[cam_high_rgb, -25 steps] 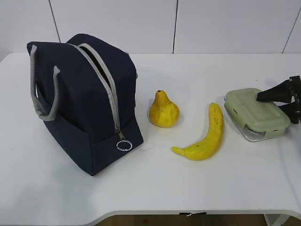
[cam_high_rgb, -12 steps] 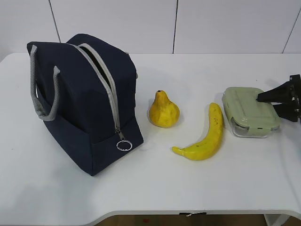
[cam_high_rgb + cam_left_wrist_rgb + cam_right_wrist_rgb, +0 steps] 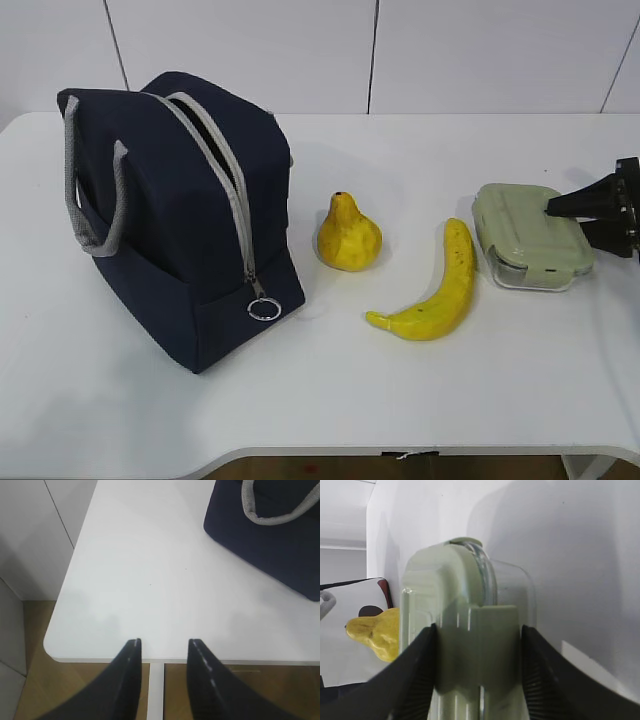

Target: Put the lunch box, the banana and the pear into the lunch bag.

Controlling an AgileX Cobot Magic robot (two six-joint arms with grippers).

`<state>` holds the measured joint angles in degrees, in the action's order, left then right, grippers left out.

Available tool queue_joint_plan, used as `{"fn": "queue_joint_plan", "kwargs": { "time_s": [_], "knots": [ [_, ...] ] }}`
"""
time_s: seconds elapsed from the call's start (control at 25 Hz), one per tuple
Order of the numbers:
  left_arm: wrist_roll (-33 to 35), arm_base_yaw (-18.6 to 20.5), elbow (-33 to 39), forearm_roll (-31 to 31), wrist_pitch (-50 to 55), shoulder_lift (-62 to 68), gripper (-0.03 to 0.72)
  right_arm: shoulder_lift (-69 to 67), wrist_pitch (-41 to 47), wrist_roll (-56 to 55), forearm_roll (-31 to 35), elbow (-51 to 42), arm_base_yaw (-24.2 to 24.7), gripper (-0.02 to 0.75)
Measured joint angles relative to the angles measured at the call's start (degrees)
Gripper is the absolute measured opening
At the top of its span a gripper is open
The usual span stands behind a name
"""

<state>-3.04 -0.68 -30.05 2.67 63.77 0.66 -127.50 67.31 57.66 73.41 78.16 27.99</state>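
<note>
The lunch box (image 3: 533, 238) lies flat on the white counter (image 3: 330, 380) at the right side of the exterior view, sage lid up, its long axis running from the far left toward the near right. The right hand (image 3: 596, 215) comes in from the right edge and pinches the box's right end. In the right wrist view its two dark fingers (image 3: 417, 675) press against both sides of the box (image 3: 465, 645), one on the lid and one on the clear base, so the box is gripped across its thickness and stretches straight away from the camera.

Just left of the box, apart from it, the banana (image 3: 438, 286) lies on the counter with its long axis running near left to far right; the stem tip points to the near left, and the curve bows toward the right. Left of the banana the pear (image 3: 348, 235) stands upright, neck and dark stem spot on top; it also shows at the left edge of the right wrist view (image 3: 372, 632).

The lunch bag (image 3: 185, 215) stands on the left part of the counter, its grey zipper running over the top and down the near face to a ring pull (image 3: 263, 308). The zipper looks parted along the top.

The left hand (image 3: 163, 652) hovers over the near left corner of the counter, its fingers spread with nothing between them; a corner of the bag (image 3: 270, 535) and one grey handle show at upper right.
</note>
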Motion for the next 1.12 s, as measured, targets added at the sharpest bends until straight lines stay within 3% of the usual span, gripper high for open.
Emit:
{"fn": "queue_joint_plan", "kwargs": {
  "time_s": [1.12],
  "knots": [
    [0.0, 0.0, 0.0, -0.1, 0.0, 0.0, 0.241, 0.0, -0.48, -2.74, 1.41, 0.0, 0.0, 0.358]
  ]
}}
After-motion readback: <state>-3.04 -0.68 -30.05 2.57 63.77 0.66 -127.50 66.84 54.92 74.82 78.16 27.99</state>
